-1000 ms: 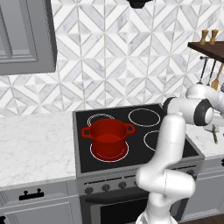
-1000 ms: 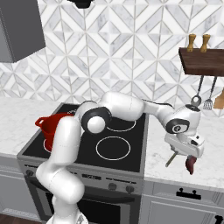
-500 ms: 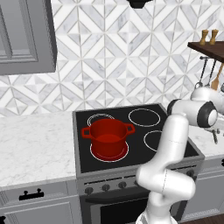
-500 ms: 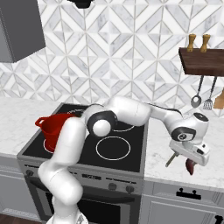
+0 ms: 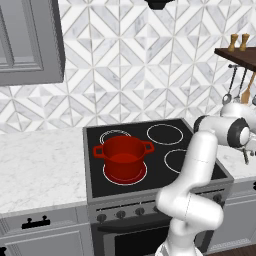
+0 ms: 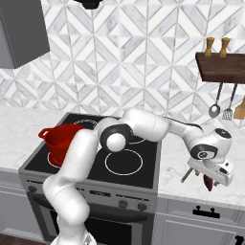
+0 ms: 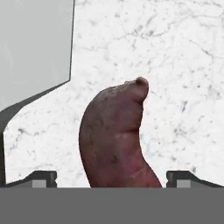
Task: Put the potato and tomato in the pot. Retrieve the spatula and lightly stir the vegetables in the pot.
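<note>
A reddish-brown potato (image 7: 116, 135) lies on the white marble counter right of the stove. It sits lengthwise between the two dark fingertips of my open gripper (image 7: 113, 177), which touch nothing. From the right base view, the gripper (image 6: 209, 180) hangs low over the potato (image 6: 208, 183). The spatula's pale grey blade (image 7: 35, 48) lies close beside the potato, and its thin dark handle (image 6: 186, 176) sticks out toward the stove. The red pot (image 5: 122, 157) (image 6: 60, 141) stands on the front left burner, far from the gripper. The tomato is out of view.
The black stove top (image 6: 143, 167) lies between pot and gripper. A wooden shelf (image 6: 222, 72) with two shakers hangs on the right wall, and a ladle (image 6: 215, 109) and other utensils hang under it. The counter's front edge is close below the gripper.
The hand has moved a little right and down toward the counter, closing in on the potato. The jaws stay open. Pot and spatula have not moved.
</note>
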